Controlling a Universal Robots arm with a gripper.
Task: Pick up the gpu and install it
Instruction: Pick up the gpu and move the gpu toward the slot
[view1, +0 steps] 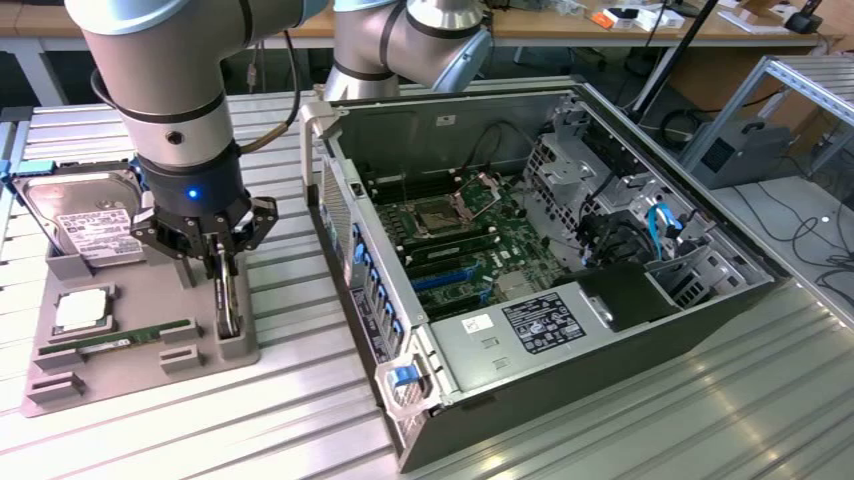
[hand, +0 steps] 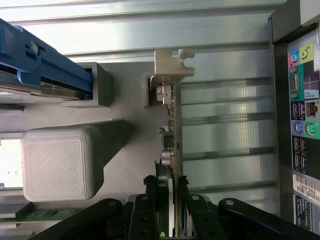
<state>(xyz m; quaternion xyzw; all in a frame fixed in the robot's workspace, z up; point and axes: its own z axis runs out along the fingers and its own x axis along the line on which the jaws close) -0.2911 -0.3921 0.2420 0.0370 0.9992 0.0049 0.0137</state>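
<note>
Gripper (hand: 171, 184) jaws, straight above it, pinch both faces of the gpu (hand: 173, 125), which stands on its long edge in a slot of the grey holder (view1: 127, 375) at the exterior view's left of the open computer case (view1: 601, 390), its long axis running near to far
</note>
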